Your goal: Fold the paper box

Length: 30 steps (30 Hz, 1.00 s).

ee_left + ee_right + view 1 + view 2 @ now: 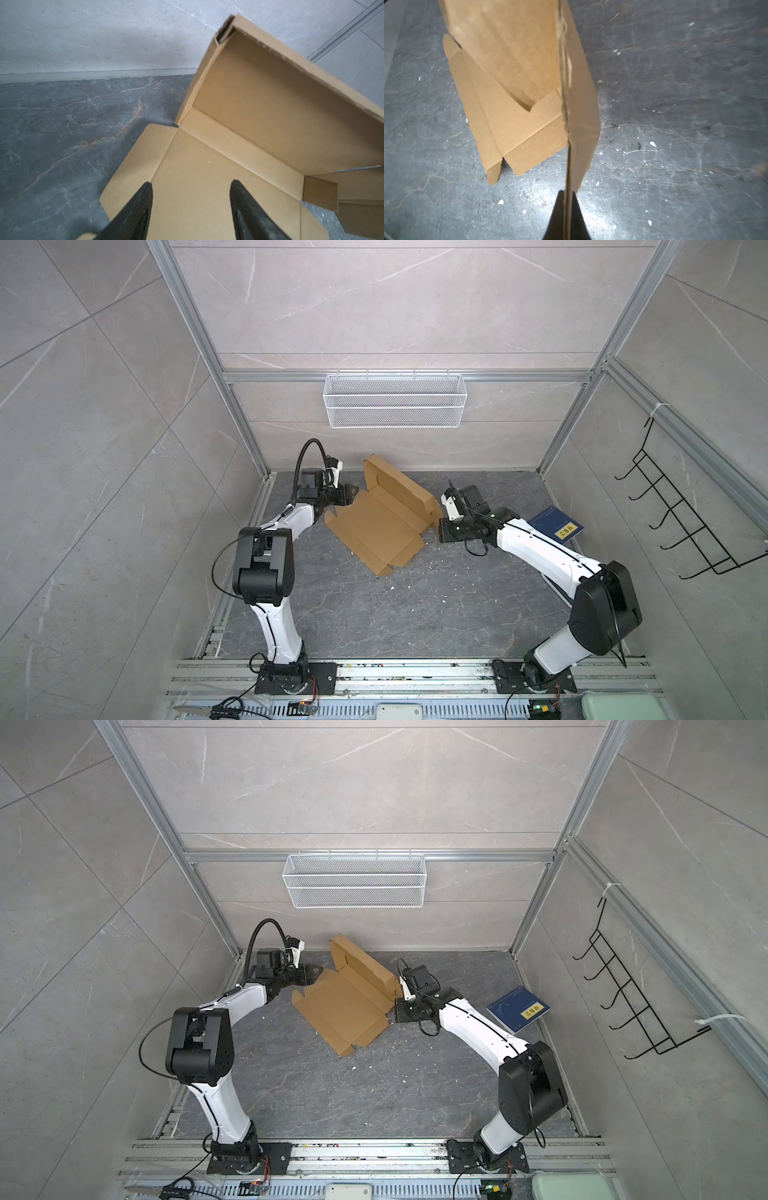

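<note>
Mid-table on the dark stone tabletop (374, 614), the paper box (376, 526) lies half-formed with one long panel raised. Its end edge is pinched tight in the right gripper (568, 199), while the left gripper (191, 184) hangs spread over the flat side flap, holding nothing. I'd hold the panel steady and crease that flap along its score.

The paper box (512, 72) runs off the right wrist view; the blue book's (555, 522) yellow label (568, 529) is too small to read.
</note>
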Each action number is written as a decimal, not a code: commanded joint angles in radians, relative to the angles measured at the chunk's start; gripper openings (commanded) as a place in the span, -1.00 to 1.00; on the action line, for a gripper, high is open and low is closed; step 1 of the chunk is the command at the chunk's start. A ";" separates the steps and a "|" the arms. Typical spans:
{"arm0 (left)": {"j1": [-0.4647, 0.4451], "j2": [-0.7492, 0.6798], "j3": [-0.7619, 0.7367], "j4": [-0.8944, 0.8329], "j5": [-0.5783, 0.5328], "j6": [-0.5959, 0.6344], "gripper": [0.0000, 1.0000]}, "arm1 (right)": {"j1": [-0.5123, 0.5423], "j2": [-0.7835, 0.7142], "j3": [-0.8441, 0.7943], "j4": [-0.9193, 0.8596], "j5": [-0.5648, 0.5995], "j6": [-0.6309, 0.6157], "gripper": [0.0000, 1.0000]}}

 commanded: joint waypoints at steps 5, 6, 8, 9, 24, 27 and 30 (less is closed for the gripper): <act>0.024 0.097 0.181 -0.012 0.091 0.194 0.26 | -0.036 0.046 0.081 -0.032 -0.167 -0.098 -0.96; 0.026 0.113 0.194 -0.006 0.096 0.201 0.26 | -0.041 0.052 0.092 -0.042 -0.177 -0.106 -0.96; 0.027 0.143 0.226 0.003 0.116 0.211 0.26 | -0.044 0.068 0.113 -0.060 -0.189 -0.122 -0.96; 0.027 0.162 0.244 0.007 0.131 0.217 0.25 | -0.044 0.075 0.123 -0.067 -0.190 -0.128 -0.96; 0.053 0.398 0.479 0.156 0.230 0.066 0.24 | -0.044 0.115 0.161 -0.074 -0.202 -0.113 -0.97; 0.055 0.474 0.537 0.145 0.252 0.059 0.24 | -0.044 0.117 0.162 -0.078 -0.202 -0.114 -0.97; 0.053 0.503 0.562 0.170 0.269 0.033 0.24 | -0.044 0.117 0.165 -0.081 -0.203 -0.114 -0.97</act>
